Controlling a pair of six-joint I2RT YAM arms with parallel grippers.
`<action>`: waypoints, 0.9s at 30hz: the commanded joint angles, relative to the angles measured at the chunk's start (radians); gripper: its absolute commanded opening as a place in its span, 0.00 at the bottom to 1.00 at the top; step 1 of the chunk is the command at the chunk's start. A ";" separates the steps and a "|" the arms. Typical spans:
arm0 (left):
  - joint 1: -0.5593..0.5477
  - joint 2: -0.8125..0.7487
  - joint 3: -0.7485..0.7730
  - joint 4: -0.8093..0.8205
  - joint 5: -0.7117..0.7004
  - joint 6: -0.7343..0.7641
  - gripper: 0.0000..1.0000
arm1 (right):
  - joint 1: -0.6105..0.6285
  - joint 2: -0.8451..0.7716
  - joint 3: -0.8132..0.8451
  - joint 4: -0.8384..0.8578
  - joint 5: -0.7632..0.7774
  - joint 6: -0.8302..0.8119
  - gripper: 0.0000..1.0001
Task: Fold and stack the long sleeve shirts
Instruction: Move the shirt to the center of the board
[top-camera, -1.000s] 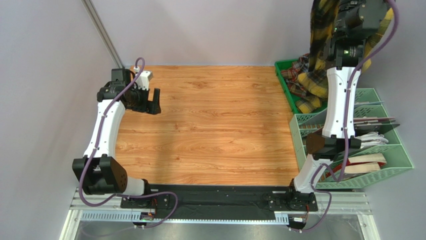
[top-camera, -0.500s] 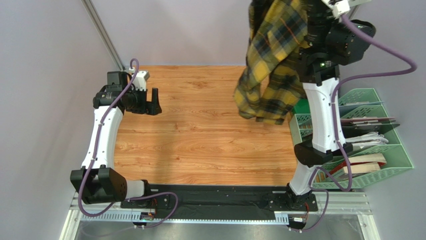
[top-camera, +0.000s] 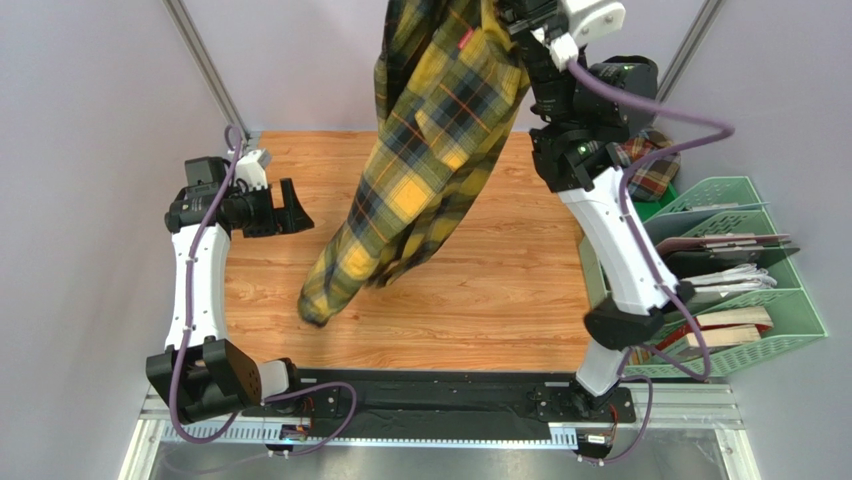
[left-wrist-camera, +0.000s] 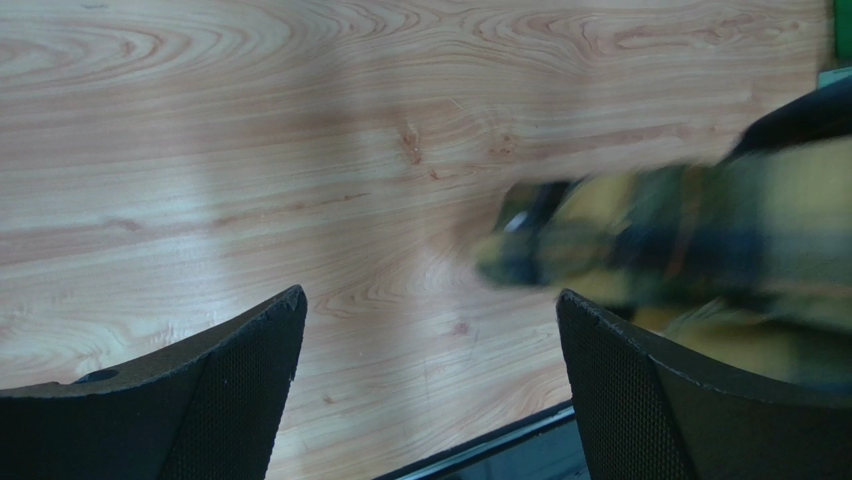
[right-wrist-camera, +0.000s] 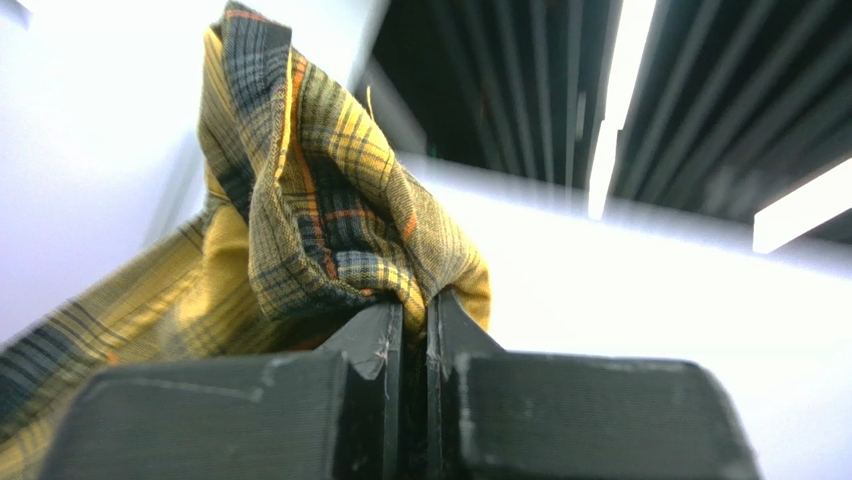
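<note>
Two shirts matter here, and only one is in motion. The right gripper (right-wrist-camera: 415, 322) is clamped tight on a bunched fold of the yellow and black shirt (top-camera: 430, 150), with cloth spilling over both sides of its closed fingers. A second ago that shirt hung over the far right corner, above the pile it came from. Since then the arm has swung it high and inward, so the fabric now drapes in one long diagonal from the hand down over the middle of the table (top-camera: 520, 280). Its lowest end, which looks like a sleeve, trails off to the left gripper's right. That gripper's own camera shows it as a blur, so I cannot tell whether it is brushing the wood or just above it.

The left gripper (left-wrist-camera: 428, 295) stands wide and holds nothing, low over the boards and facing the hanging cloth. The rust-red shirt (top-camera: 650, 172) lies heaped behind the right arm, well apart from either hand.

My reading is that the pick-up is done and the spreading is not—the shirt hangs bunched from a single hold. Laying it flat probably calls for the free hand to catch a loose edge.
</note>
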 joint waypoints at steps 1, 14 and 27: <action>0.052 -0.050 -0.022 0.003 0.099 0.051 0.99 | -0.197 -0.328 -0.470 -0.269 0.276 0.304 0.03; -0.171 -0.011 -0.102 -0.141 0.032 0.553 0.99 | -0.657 -0.559 -1.304 -1.007 -0.285 0.334 1.00; -0.523 0.436 -0.059 -0.009 -0.280 0.406 0.88 | -0.634 0.001 -1.045 -1.376 -0.358 0.221 0.84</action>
